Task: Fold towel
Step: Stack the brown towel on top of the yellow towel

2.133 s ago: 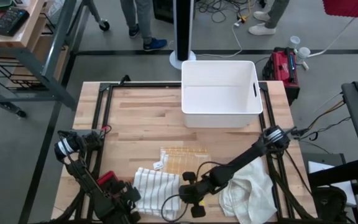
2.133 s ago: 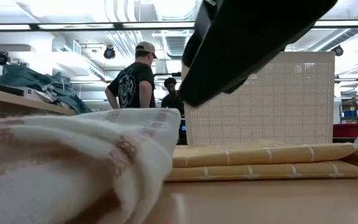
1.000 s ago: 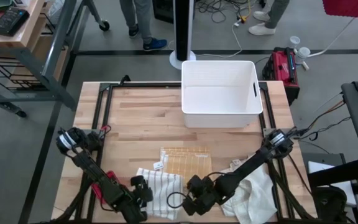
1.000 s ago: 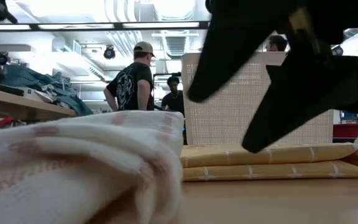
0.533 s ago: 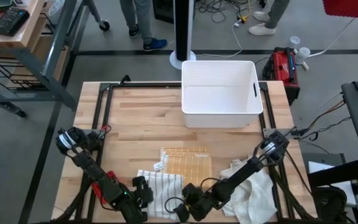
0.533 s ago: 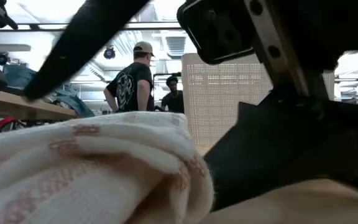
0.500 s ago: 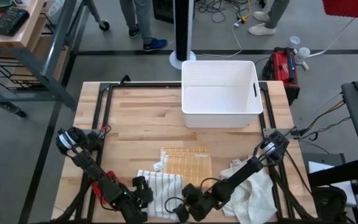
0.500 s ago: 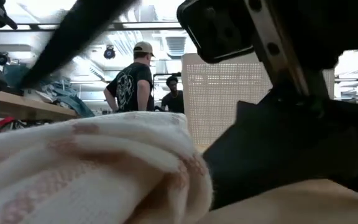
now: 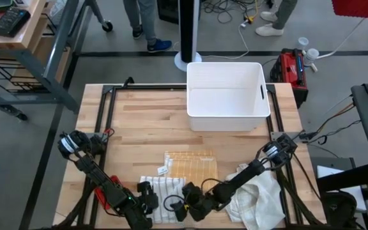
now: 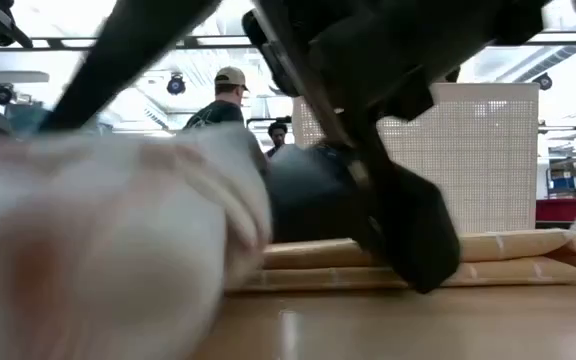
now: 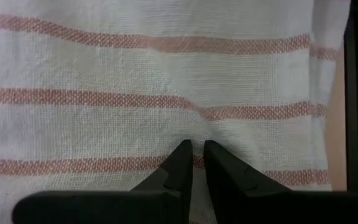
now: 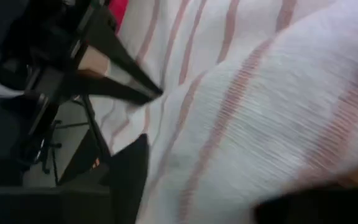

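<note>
— While listing nearest first: what lies at the high view's lower centre?

— White, red-striped cloth towel (image 9: 161, 190); left gripper (image 11: 194, 155) pinches it, right gripper (image 9: 185, 206) spread astride its edge.

— Risk?

— Thin pinch may slip; folded yellow checked cloth (image 9: 190, 165) beyond could snag.

The white woven towel with thin red-orange stripes (image 11: 166, 81) lies on the light wooden plank tabletop (image 9: 145, 128). Beside it sit a folded yellow cloth with a pale grid pattern (image 9: 191, 165), a plain cream cloth (image 9: 260, 198), and a white plastic bin (image 9: 226, 96).
</note>
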`<state>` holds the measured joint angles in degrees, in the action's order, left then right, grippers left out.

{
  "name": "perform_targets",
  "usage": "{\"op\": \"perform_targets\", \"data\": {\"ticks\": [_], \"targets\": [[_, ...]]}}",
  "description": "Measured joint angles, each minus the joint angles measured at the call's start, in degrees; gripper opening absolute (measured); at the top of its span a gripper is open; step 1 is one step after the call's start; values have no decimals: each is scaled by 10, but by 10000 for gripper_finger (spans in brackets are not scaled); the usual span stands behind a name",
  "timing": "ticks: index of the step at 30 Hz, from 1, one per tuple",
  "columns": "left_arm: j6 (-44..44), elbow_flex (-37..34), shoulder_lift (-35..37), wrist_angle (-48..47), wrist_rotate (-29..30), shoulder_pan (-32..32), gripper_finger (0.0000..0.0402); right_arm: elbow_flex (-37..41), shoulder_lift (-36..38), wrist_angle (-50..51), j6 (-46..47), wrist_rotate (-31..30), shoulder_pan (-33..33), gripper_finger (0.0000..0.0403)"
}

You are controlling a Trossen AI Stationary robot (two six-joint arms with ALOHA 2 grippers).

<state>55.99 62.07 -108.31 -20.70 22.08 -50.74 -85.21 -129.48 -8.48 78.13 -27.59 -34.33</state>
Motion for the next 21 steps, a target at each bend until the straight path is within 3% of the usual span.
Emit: {"op": "perform_targets", "data": {"ticks": [7,8,15,21], "targets": [[1,-1,0,10,12,-3,37,0,1,-23,-78,3,3,29],[1,-1,1,10,16,-4,37,0,3,-31,-88,5,3,18],[-35,23,36,-10,48,-7,37,-17,45,-5,-143,18,3,7],[-46,61,91,-125,117,-7,37,-38,97,114,-192,20,18,5]]}}
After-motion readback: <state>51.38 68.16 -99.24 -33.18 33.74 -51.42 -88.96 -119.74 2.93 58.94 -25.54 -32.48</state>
